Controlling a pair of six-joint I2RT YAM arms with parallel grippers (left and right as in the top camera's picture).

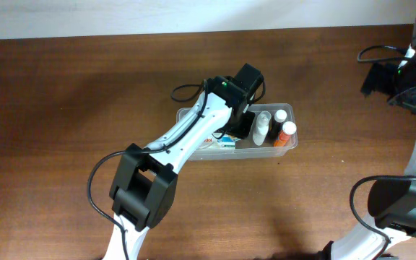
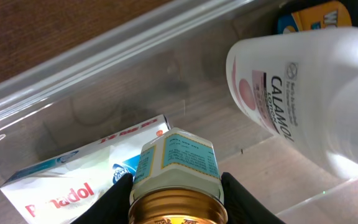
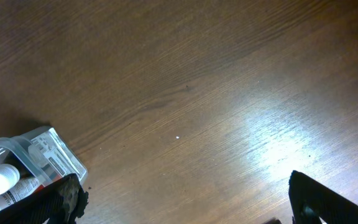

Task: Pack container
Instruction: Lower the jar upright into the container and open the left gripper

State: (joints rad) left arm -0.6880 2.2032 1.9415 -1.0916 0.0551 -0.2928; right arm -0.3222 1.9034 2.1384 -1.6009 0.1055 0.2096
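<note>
The clear plastic container point(image 1: 186, 115) sits mid-table and shows in the left wrist view point(image 2: 104, 56) and at the left edge of the right wrist view point(image 3: 48, 152). My left gripper point(image 2: 176, 193) is inside it, shut on a small jar with a gold lid point(image 2: 176, 171). Under the jar lies a white Panadol box point(image 2: 61, 186). A white Calamine bottle point(image 2: 309, 93) lies to the right. Overhead, the white bottle point(image 1: 262, 126) and an orange bottle point(image 1: 286, 133) with a white cap lie in the container. My right gripper point(image 3: 185, 199) is open and empty above bare table, far right.
A dark bottle with a yellow and blue label point(image 2: 316, 18) lies behind the white bottle in the container. Brown wooden table point(image 1: 63, 94) surrounds the container. The right arm point(image 1: 403, 79) stands at the far right edge with cables.
</note>
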